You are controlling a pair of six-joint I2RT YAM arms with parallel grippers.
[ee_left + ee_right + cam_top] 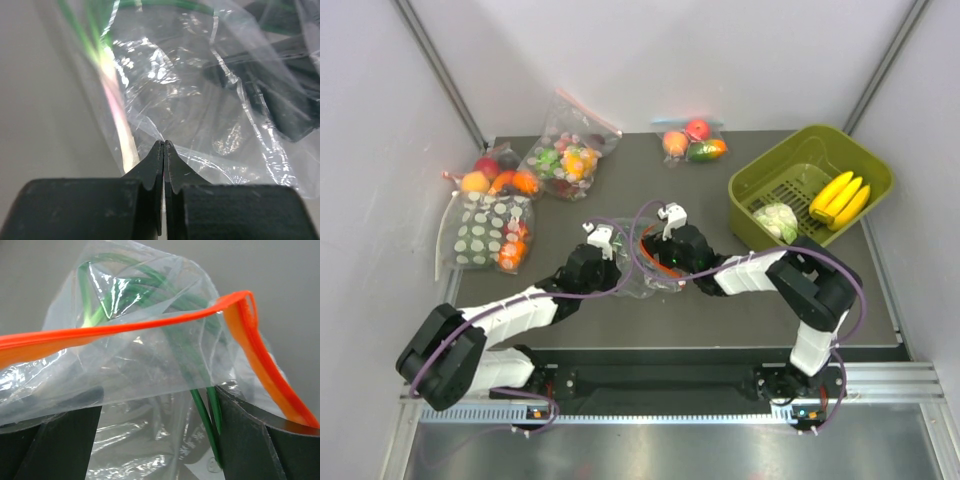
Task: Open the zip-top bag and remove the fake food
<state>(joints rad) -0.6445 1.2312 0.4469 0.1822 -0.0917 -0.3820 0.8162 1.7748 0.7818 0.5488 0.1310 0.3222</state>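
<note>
The zip-top bag (pixel 653 268) hangs between the two sets of fingers above the middle of the worktop (pixel 770 305), with the fake food still inside it. The left gripper (pixel 164 146) has its fingers pressed tight together, and creases in the clear film run to their tips. The right gripper (pixel 157 400) has its fingers (pixel 65 440) spread wide. The bag's film is draped across them and its red-orange zip strip (pixel 125 329) arches over the gap.

The worktop is a dark grey mat. To the right on it stands a green basket (pixel 790 150) holding the yellow bananas (pixel 840 197) and the pale lettuce head (pixel 777 222). At the far left lie a white-dotted bag (pixel 485 238) and a bag of multicolour pieces (pixel 568 152). A small bag of fruit (pixel 692 143) sits at the far edge. Plain pale walls close in on three sides, and a metal rail (pixel 880 378) runs along the near edge.
</note>
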